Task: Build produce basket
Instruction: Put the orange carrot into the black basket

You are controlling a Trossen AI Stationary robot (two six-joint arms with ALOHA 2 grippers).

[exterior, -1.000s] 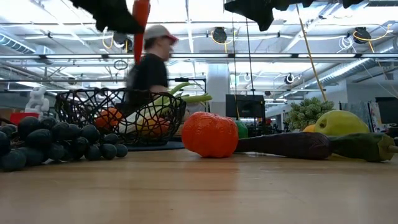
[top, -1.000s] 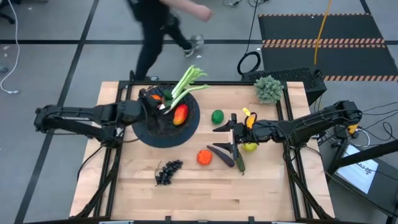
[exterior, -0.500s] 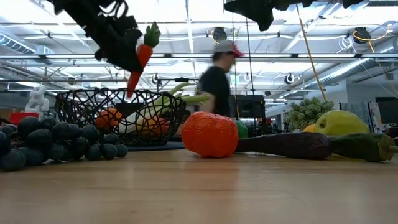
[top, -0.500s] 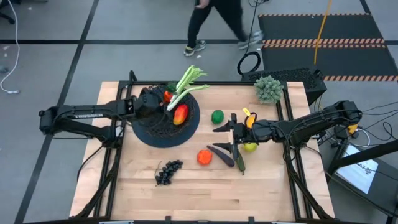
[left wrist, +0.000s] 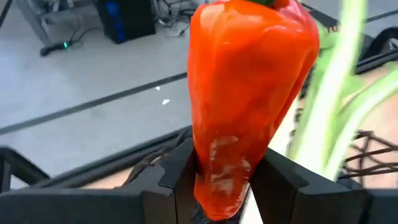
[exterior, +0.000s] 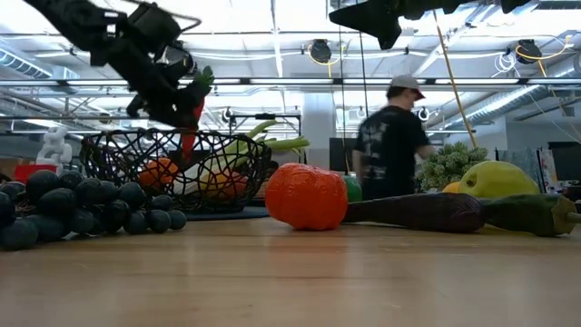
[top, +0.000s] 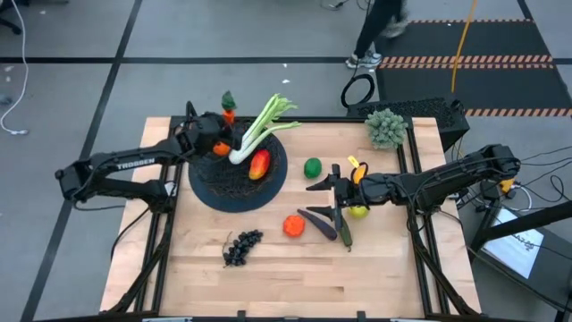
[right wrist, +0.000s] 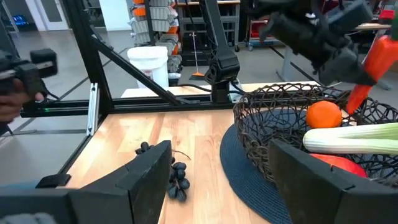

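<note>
Left gripper (top: 221, 134) holds a carrot (top: 224, 118) over the far rim of the black wire basket (top: 214, 183).

The gripper's fingers (left wrist: 177, 177) clamp the carrot's orange body, its green top pointing away from the basket. Inside the basket lie an orange (exterior: 160, 172), a red-yellow mango (top: 259, 164) and a pale-green leafy stalk (top: 261, 125) that sticks out over the rim. The right gripper (top: 335, 192) hangs with jaws apart, well away from the basket, above the eggplant (top: 317, 223), cucumber (top: 345, 231) and lemon (top: 359, 211) on the desk (top: 295, 268). Grapes (top: 240, 247) lie on the desk near the basket.
</note>
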